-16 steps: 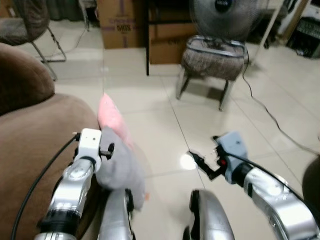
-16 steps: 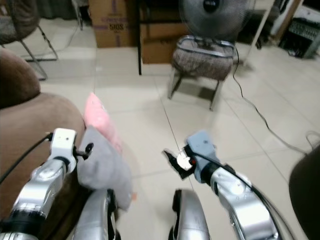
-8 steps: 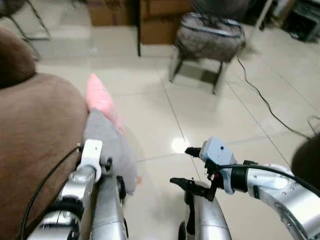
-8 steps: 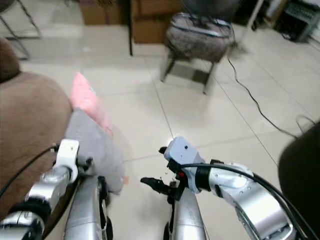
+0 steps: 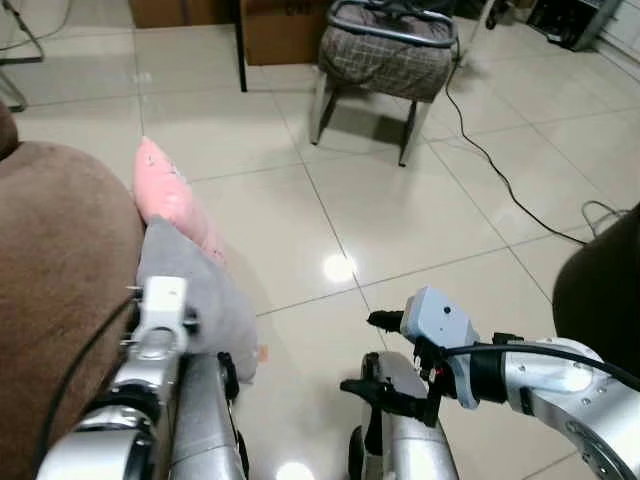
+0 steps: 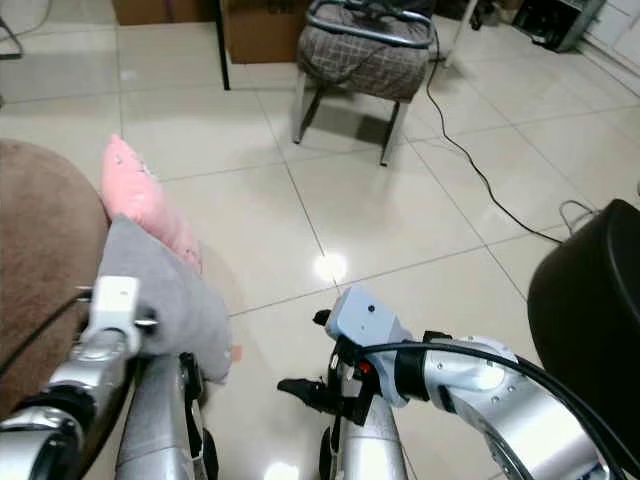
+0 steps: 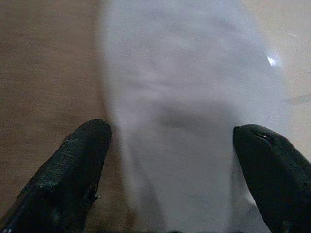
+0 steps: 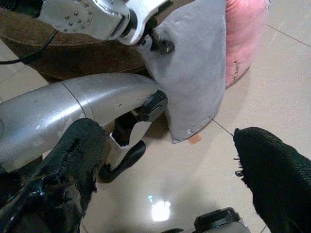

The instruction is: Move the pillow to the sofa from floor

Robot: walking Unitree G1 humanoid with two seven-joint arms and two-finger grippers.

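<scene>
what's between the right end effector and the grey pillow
The robot's own silver leg lies between the right end effector and the grey pillow, plus a strip of bare tile floor. The right wrist view shows it best.

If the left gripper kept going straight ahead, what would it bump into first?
Most likely the grey pillow: it lies right ahead between the open left gripper fingers, leaning against the brown sofa.

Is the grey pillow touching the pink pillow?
Touching. The right wrist view shows the grey pillow pressed against the pink pillow with no gap between them.
</scene>
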